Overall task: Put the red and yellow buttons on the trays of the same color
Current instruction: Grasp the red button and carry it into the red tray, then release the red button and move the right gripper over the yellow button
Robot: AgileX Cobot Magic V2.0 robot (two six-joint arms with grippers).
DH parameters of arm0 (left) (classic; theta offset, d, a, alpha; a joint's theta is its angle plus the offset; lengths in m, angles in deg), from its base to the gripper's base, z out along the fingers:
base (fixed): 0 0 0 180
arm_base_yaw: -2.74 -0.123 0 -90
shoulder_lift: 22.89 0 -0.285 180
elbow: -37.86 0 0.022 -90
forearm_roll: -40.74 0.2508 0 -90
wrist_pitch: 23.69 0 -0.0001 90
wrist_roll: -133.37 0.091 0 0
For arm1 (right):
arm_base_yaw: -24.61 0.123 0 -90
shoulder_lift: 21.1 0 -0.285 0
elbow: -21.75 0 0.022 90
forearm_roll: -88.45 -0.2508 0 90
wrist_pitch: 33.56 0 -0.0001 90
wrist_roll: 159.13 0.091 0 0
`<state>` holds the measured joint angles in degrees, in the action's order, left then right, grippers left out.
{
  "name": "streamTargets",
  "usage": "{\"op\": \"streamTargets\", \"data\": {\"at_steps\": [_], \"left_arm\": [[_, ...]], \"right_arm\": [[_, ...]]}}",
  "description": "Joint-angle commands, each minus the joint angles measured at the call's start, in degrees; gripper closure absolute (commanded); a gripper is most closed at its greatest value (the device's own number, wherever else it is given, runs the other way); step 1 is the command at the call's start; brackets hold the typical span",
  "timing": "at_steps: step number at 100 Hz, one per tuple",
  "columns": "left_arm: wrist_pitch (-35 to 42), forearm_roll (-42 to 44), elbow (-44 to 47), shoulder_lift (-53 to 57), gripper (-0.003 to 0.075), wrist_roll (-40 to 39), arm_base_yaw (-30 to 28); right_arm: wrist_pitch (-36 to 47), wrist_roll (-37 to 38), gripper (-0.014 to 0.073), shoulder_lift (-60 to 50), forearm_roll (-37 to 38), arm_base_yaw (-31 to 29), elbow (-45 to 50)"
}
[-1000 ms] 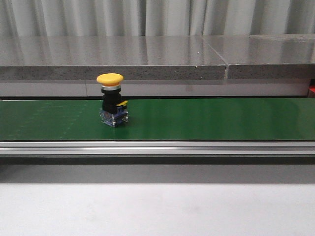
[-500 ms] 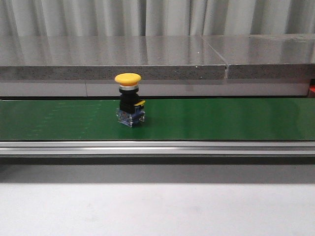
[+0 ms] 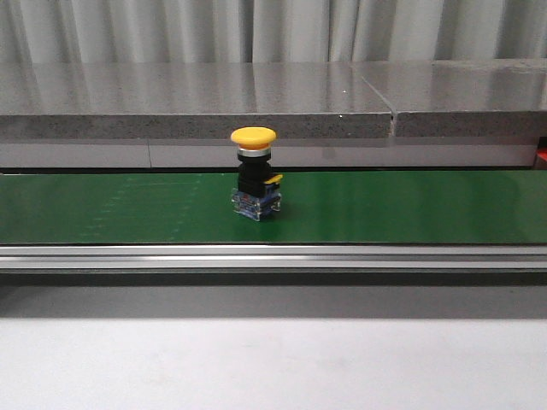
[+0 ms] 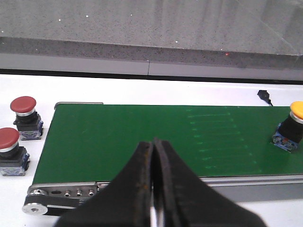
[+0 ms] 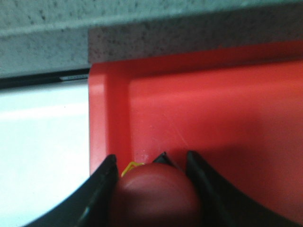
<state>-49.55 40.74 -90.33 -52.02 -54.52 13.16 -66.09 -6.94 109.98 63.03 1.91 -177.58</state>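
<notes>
Grey curtains hang behind a long speckled stone ledge (image 3: 256,102), and in front of it a green conveyor belt (image 3: 410,205) runs across the white desk (image 3: 273,367), edged by a metal rail (image 3: 273,256).

On the belt stands a yellow button (image 3: 255,175), upright, mushroom cap on top of a black body and a clear blue base. It sits a little left of the belt's middle in the front view; the left wrist view catches it at the far edge of the frame. Two red buttons (image 4: 24,117) stand on the white desk just off the end of the belt, one beside the other, both upright.

Neither arm shows in the front view. The left gripper (image 4: 154,189) hangs over the near rail of the belt, its dark fingers pressed together with nothing between them. The right gripper (image 5: 150,189) is over the corner of a red tray (image 5: 213,109), near the tray's wall, and its fingers clamp a red button (image 5: 154,194) by the rounded cap.

Compared with a second ago, the yellow button has travelled rightward along the belt, staying upright.
</notes>
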Motion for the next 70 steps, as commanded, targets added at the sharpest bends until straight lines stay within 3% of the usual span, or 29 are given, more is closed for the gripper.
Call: {"op": "streamTargets", "data": {"at_steps": [1, 14, 36, 70], "left_arm": [[3.8, -0.3, -1.6, -0.3, 0.0739, 0.0, 0.4], [3.8, -0.3, -1.6, -0.3, 0.0739, 0.0, 0.4], [3.8, -0.3, -1.6, -0.3, 0.0739, 0.0, 0.4], [3.8, -0.3, -1.6, -0.3, 0.0739, 0.0, 0.4]], "right_arm": [[2.4, -0.7, 0.0397, -3.4, -0.7, -0.4, -1.9], [2.4, -0.7, 0.0339, -3.4, -0.7, -0.4, -1.9], [1.7, -0.7, 0.0008, -3.6, -0.7, -0.4, -1.9], [-0.2, -0.7, -0.0011, -9.0, -0.9, -0.4, -2.3]]}}
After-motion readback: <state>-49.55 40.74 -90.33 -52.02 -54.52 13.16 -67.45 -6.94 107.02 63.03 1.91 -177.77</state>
